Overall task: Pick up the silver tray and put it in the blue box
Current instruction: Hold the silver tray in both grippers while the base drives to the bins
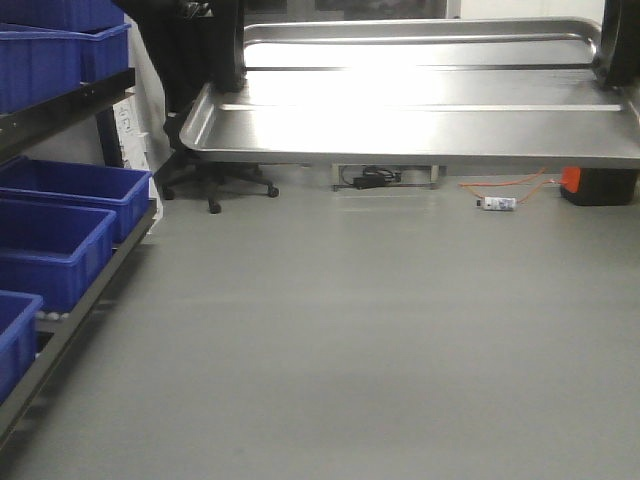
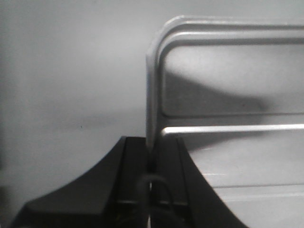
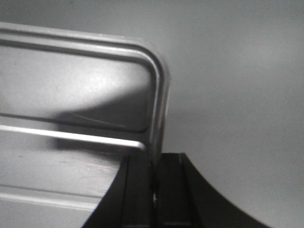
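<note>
Silver tray (image 1: 420, 120) is up in the air, roughly level and wide across the top of the front view, well above the grey floor (image 1: 350, 330). It is held at both short ends. Underside is not visible; the floor of the tray faces up, with glare down the middle and one straight rib (image 1: 420, 107) clear.

Left gripper (image 2: 152, 152) is clamped on the tray's left end rim. In the left wrist view its black fingers (image 2: 135, 166) are pinched on the thin metal edge, with the rounded corner and a rib (image 2: 232, 128) beyond. In the front view it shows only as a dark shape at the tray's left end (image 1: 238, 50).

Right gripper (image 3: 154, 164) does the same on the right end rim, its fingers (image 3: 140, 180) closed on the edge beside the rounded corner (the front view shows just a dark bit at (image 1: 612, 45)).

Blue bins (image 1: 60, 185) sit on a rack (image 1: 100, 290) at far left, well apart from the tray. Behind and below the tray are an office chair (image 1: 215, 180), a small bottle (image 1: 497, 203) lying on the floor, an orange cable (image 1: 510, 183) and a black box (image 1: 598, 185) with an orange corner.
</note>
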